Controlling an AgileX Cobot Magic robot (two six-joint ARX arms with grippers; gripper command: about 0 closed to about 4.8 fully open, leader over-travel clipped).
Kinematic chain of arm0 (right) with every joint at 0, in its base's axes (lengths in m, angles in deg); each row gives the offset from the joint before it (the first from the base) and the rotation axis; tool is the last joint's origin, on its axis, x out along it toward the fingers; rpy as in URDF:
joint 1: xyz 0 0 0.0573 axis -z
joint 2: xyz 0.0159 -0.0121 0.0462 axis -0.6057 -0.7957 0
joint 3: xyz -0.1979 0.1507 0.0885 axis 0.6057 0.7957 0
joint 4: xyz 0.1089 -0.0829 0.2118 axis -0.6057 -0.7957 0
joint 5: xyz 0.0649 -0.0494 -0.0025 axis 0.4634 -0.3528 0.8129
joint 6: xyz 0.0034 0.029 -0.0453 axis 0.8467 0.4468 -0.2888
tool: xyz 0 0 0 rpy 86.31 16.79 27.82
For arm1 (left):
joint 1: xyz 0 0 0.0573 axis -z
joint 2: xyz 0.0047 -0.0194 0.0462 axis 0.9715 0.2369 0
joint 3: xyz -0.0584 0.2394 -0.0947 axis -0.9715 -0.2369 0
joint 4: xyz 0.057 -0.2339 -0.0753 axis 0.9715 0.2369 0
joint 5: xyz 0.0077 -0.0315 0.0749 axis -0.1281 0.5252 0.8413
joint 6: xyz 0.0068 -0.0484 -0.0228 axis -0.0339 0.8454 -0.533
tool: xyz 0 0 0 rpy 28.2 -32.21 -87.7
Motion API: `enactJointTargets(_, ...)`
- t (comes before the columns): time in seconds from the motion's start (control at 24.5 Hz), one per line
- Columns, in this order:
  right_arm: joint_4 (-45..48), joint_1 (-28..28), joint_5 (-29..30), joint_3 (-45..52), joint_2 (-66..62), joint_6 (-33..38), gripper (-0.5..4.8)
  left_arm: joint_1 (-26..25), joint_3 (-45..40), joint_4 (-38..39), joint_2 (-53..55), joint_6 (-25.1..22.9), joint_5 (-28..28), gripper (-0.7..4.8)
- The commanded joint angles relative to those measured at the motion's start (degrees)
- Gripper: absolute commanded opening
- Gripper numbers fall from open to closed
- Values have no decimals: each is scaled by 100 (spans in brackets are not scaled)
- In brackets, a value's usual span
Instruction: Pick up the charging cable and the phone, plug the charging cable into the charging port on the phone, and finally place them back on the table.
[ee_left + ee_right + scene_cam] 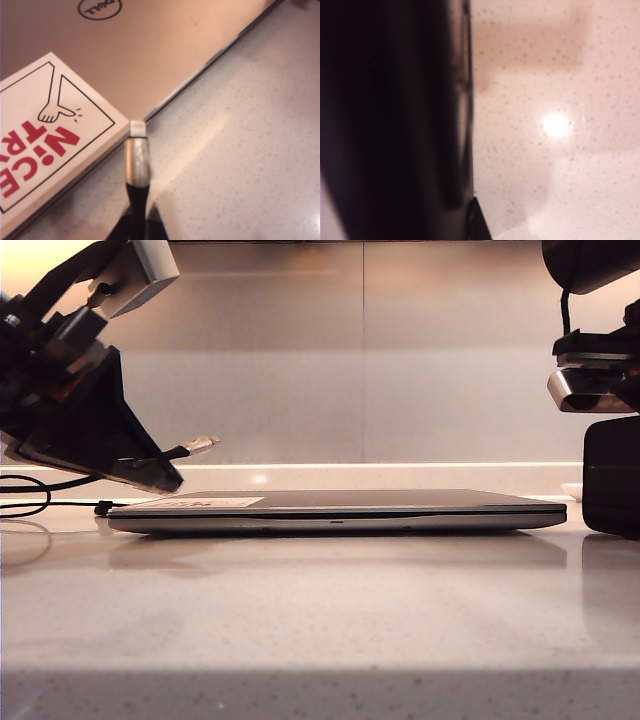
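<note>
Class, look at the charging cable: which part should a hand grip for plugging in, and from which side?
Grip the cable on its black cord just behind the silvery plug, coming from the cord end, so the stiff tip juts free. The left hand, over the corner of the laptop, is shut on it so. The right hand is at the far right.

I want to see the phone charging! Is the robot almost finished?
Not yet. The left gripper has lifted the charging cable, plug pointing out. The right gripper is closed on a dark slab, maybe the phone. Plugging in and putting down remain.
</note>
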Motion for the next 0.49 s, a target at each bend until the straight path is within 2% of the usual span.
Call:
enactJointTargets(0.04,-310,4,-2,-291,96,-236,-7,15,15,-205,-7,791,-20,-6)
enactJointTargets(0.12,92,15,503,-398,275,-280,-7,31,15,-299,-7,1067,-20,-6)
enactJointTargets(0.16,616,17,1062,-389,448,-264,-7,96,15,-339,-7,1182,-20,-6)
enactJointTargets(0.24,1410,11,1626,-385,575,9,-7,236,15,-354,-7,1346,-22,-6)
enactJointTargets(0.49,3427,9,2782,-225,560,654,-6,966,13,-756,28,2159,-22,-6)
